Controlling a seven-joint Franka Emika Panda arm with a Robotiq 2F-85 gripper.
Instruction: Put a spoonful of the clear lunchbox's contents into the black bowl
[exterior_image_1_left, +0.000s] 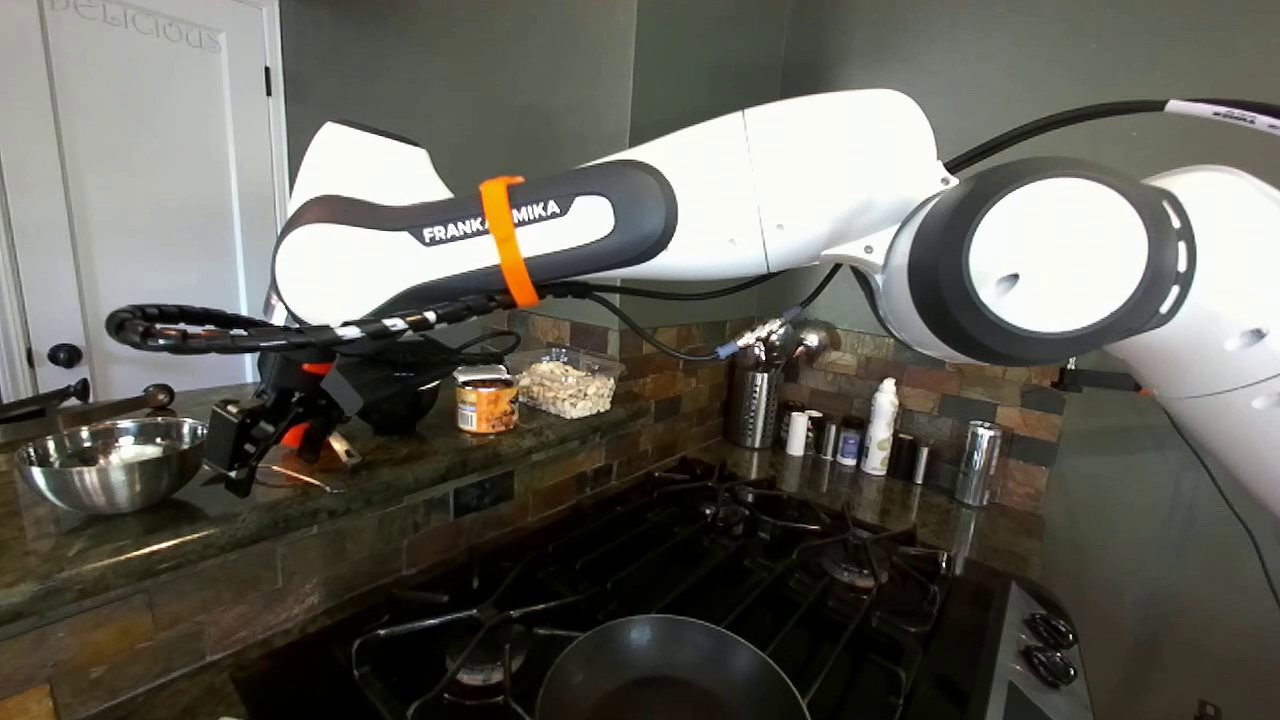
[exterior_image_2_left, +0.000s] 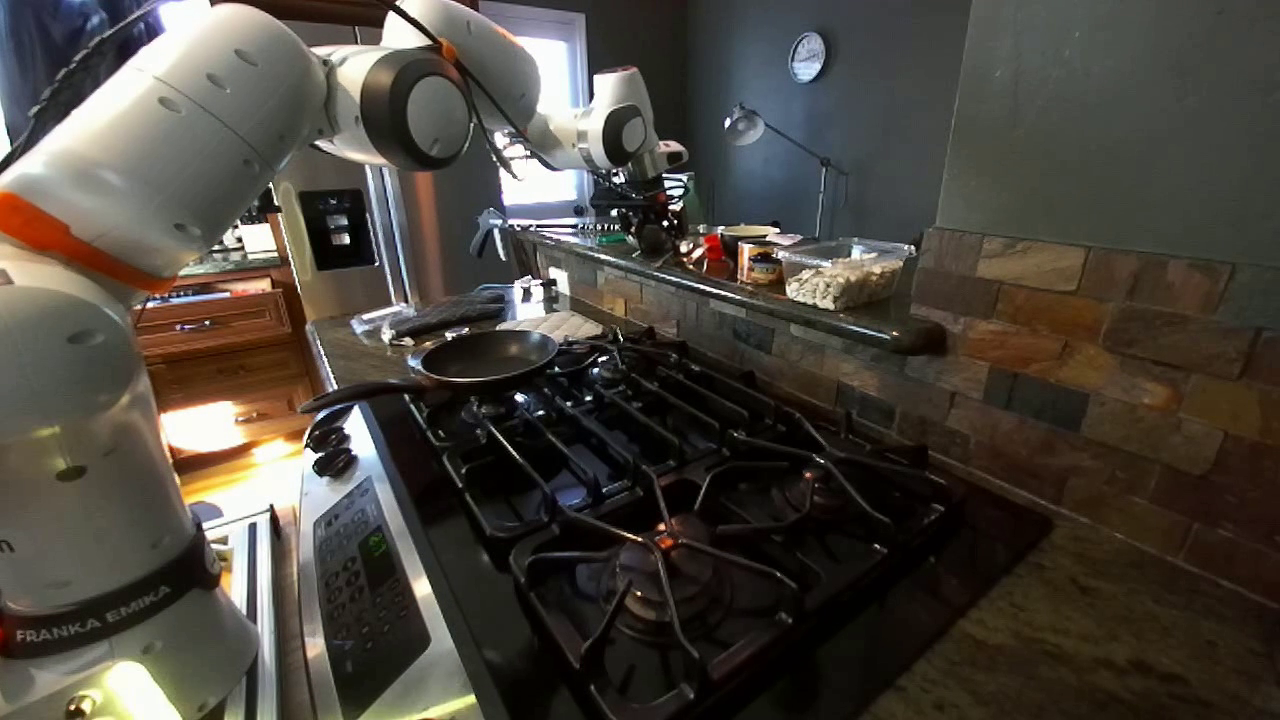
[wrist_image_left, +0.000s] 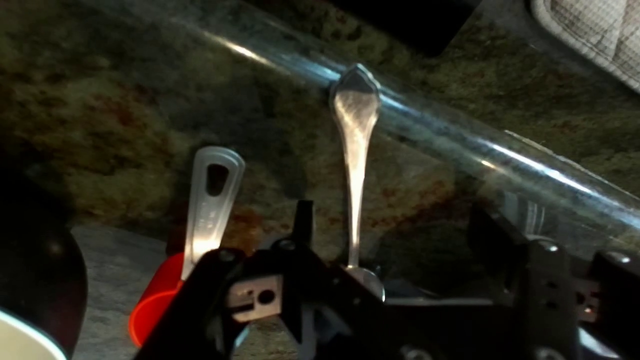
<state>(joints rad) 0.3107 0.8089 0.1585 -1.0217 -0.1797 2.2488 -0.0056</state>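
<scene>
The clear lunchbox stands on the raised counter with its pale contents inside; it also shows in an exterior view with the contents. The black bowl is partly hidden behind the gripper; its dark side and whitish inside show at the wrist view's lower left. A metal spoon lies on the counter, its handle end at the edge. My gripper is open above it, the spoon between the spread fingers, nearer the left one. The spoon's bowl is partly hidden. The gripper appears to hold nothing.
A red measuring cup lies left of the spoon. A steel bowl stands beside the gripper. A can stands between the black bowl and lunchbox. Below are the stove and a frying pan. A tiled wall borders the counter.
</scene>
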